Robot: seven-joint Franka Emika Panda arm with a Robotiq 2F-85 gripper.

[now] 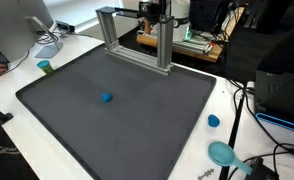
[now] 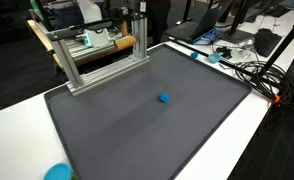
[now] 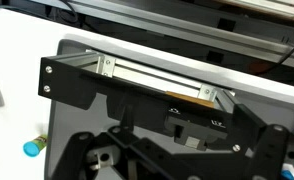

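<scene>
My gripper (image 3: pixel 185 135) hangs above the far edge of a dark grey mat (image 1: pixel 137 120), over an aluminium frame with black top bar (image 1: pixel 137 45). The frame also shows in an exterior view (image 2: pixel 102 55) and in the wrist view (image 3: pixel 157 75). In the wrist view the gripper's black linkages spread wide at the bottom left and right with nothing between them, so it looks open and empty. A small blue object (image 1: pixel 107 97) lies alone near the middle of the mat, well away from the gripper. It shows in both exterior views (image 2: pixel 164 98).
A teal cylinder (image 1: pixel 45 66) stands on the white table beside the mat; it shows in the wrist view (image 3: pixel 31 148). A blue cap (image 1: pixel 214 121) and a teal bowl (image 1: pixel 223 152) lie by cables (image 1: pixel 249 110). A monitor (image 1: pixel 17 30) stands at one corner.
</scene>
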